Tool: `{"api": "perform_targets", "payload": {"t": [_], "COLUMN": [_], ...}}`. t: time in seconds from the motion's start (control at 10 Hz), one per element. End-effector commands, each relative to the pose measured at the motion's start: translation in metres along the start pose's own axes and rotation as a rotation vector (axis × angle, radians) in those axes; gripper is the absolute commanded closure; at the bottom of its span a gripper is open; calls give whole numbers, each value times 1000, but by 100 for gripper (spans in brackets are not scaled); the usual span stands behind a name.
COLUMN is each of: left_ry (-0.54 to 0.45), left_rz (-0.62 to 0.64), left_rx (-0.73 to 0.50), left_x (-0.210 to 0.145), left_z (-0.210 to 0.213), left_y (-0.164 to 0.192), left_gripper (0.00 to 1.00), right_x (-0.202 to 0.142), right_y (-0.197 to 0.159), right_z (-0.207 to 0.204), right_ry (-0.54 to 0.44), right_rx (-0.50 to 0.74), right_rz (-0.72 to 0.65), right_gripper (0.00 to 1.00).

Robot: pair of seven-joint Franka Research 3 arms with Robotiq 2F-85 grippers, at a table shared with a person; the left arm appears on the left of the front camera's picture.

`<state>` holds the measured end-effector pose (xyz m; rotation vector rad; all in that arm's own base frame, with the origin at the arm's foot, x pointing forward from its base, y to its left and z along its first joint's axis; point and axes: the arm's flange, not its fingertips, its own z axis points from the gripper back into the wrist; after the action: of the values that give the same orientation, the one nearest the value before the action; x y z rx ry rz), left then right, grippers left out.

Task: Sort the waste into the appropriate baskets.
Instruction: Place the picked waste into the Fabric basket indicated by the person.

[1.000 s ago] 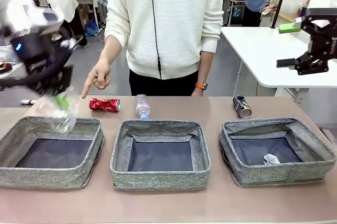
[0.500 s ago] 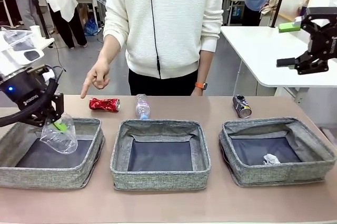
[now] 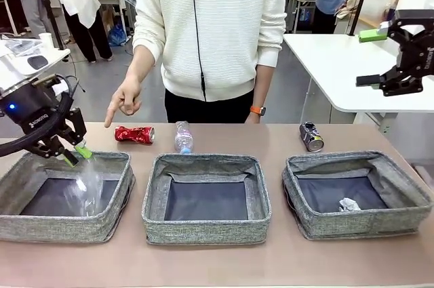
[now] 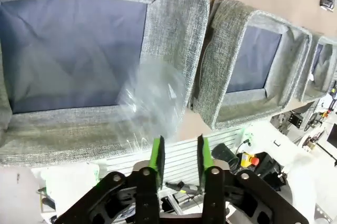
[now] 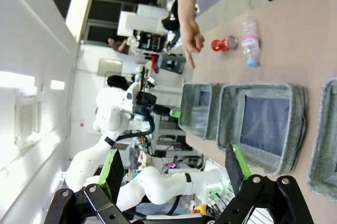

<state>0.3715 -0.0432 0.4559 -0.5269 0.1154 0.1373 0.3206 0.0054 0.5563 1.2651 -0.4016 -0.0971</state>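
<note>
Left wrist view: left end effector (image 4: pixel 179 153) parted, clear plastic cup (image 4: pixel 151 105) loose over basket (image 4: pixel 174 34); front view: right end effector (image 3: pixel 371 57) spread.

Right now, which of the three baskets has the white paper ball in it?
The right basket: the paper ball lies on its dark bottom. The left basket has a clear cup instead; the middle basket has no paper.

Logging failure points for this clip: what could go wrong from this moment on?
The clear plastic cup is loose and blurred below the open left gripper, near the wall of the left basket; being light, it might bounce or roll out.
The person's hand points beside the crushed red can; a reach for that can might crowd it.
</note>
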Motion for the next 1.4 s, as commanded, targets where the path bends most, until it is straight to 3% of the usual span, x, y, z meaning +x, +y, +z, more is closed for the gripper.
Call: {"api": "perform_targets", "payload": {"t": [0.0,0.1,0.2,0.3,0.4,0.8,0.9,1.0,1.3], "left_ry": [-30,-34,-33,-21,-4,121,19,-81,-138], "left_rz": [28,33,28,6,-34,-636,-592,-521,-144], "left_rx": [21,34,35,8,-40,-779,-897,-896,-1063], "left_x": [-3,-4,-5,-5,-7,-32,-36,-40,-31], "left_z": [1,2,4,5,8,51,61,68,69], "left_y": [3,4,5,4,3,14,24,25,35], "left_gripper": [0,0,6,0,0,0,0,0,0], "right_x": [0,0,0,0,0,0,0,0,0], "right_y": [4,4,4,4,4,4,4,4,4], "right_z": [0,0,0,0,0,0,0,0,0], "right_ry": [4,4,4,4,4,4,4,4,4], "right_rx": [-2,-2,-2,-2,-2,-2,-2,-2,-2], "right_rz": [-21,-21,-21,-21,-21,-21,-21,-21,-21], "right_gripper": [0,0,0,0,0,0,0,0,0]}}
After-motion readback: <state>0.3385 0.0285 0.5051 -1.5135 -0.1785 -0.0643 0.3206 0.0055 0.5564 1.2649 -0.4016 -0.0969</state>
